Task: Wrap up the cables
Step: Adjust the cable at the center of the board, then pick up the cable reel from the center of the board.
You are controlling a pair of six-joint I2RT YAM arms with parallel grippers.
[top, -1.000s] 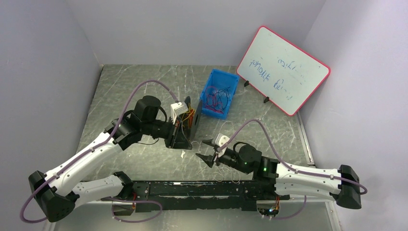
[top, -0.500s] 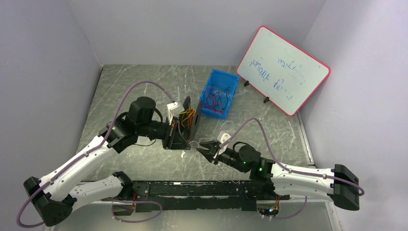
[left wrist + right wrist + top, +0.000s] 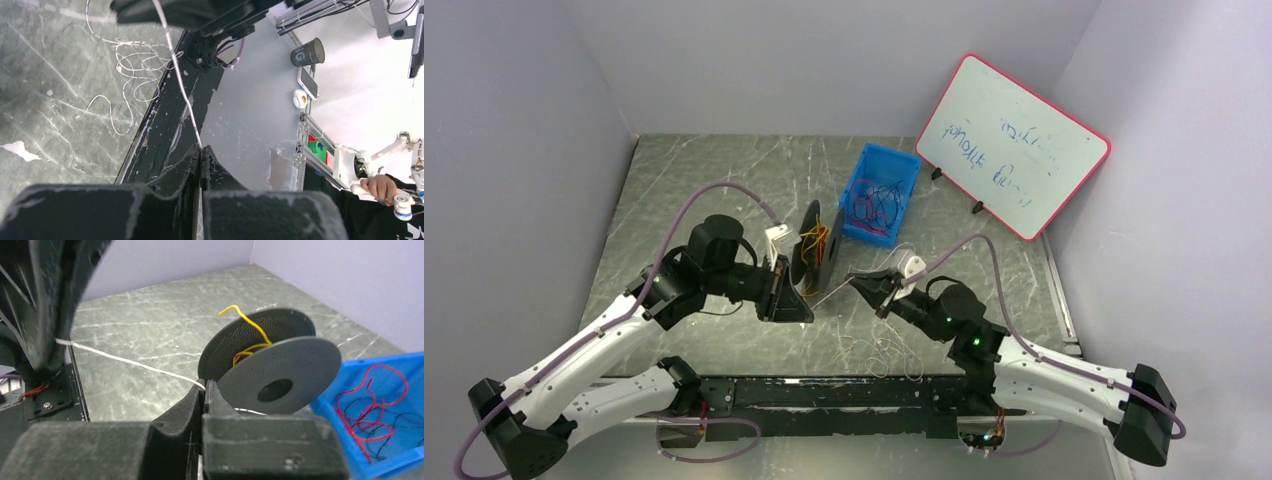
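Both end effectors [image 3: 201, 150] [image 3: 205, 386] pinch one white cable [image 3: 125, 361] (taut between them).

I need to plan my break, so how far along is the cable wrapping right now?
Done: a yellow-orange cable is wound on the spool. In hand: left gripper and right gripper are both shut on one white cable, stretched between them beside the spool, not wound yet. Left: a loose white tangle on the table, plus red and dark cables in the blue bin.
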